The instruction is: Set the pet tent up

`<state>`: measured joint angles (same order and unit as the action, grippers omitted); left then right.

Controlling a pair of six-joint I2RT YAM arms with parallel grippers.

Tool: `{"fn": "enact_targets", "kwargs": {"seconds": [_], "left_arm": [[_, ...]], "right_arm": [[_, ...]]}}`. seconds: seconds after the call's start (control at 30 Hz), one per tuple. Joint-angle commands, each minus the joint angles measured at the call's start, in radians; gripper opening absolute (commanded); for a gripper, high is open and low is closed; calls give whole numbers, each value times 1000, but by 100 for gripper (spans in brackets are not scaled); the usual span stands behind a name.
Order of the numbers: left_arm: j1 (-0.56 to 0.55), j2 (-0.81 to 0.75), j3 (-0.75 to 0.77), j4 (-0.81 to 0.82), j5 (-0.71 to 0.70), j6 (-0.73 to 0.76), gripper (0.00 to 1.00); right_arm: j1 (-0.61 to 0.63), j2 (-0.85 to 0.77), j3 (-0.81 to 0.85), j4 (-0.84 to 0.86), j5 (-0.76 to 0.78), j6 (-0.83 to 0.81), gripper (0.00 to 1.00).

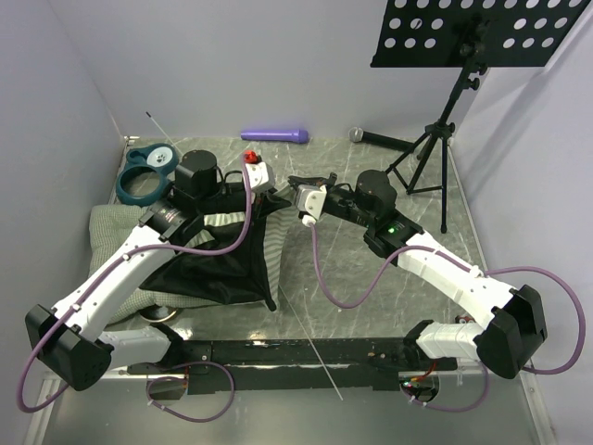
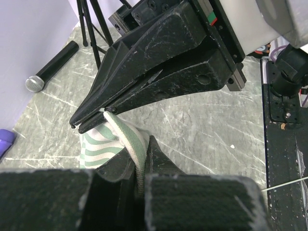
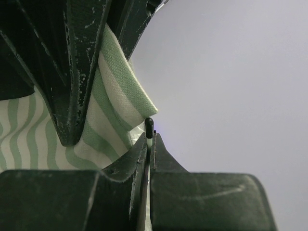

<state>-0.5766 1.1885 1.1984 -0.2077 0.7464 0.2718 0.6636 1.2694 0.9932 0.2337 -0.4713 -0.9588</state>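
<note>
My left gripper (image 2: 138, 168) clamps the tent (image 2: 96, 144) by its hem, my right gripper (image 3: 150, 144) pinches the pole (image 3: 149, 126) (barely, at its tip); a slip could spring it free.

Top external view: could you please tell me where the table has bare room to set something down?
Bare table between the pet tent and the right arm's cable loop, and a strip nearer than the purple tube. Crowded: the left, with cushion, tent and teal rings; the tripod far right.

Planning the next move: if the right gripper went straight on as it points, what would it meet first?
Probably the striped fabric of the pet tent, pinched in the left gripper just ahead; depth is unclear.
</note>
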Motion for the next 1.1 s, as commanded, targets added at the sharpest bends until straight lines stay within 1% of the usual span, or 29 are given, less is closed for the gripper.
{"fn": "enact_targets", "kwargs": {"seconds": [0.0, 0.2, 0.3, 0.67, 1.07], "left_arm": [[-52, -147, 92, 269, 206, -8, 1], [-52, -148, 89, 242, 217, 18, 1], [-52, -153, 79, 264, 220, 12, 1], [-52, -159, 86, 240, 228, 47, 1], [-52, -152, 92, 229, 219, 44, 1]], "right_arm": [[-25, 91, -84, -278, 132, -31, 0], [-24, 94, -77, -280, 131, -26, 0], [-25, 104, -73, -278, 132, -26, 0], [-29, 110, -76, -286, 123, -12, 0], [-25, 116, -64, -295, 114, -23, 0]]}}
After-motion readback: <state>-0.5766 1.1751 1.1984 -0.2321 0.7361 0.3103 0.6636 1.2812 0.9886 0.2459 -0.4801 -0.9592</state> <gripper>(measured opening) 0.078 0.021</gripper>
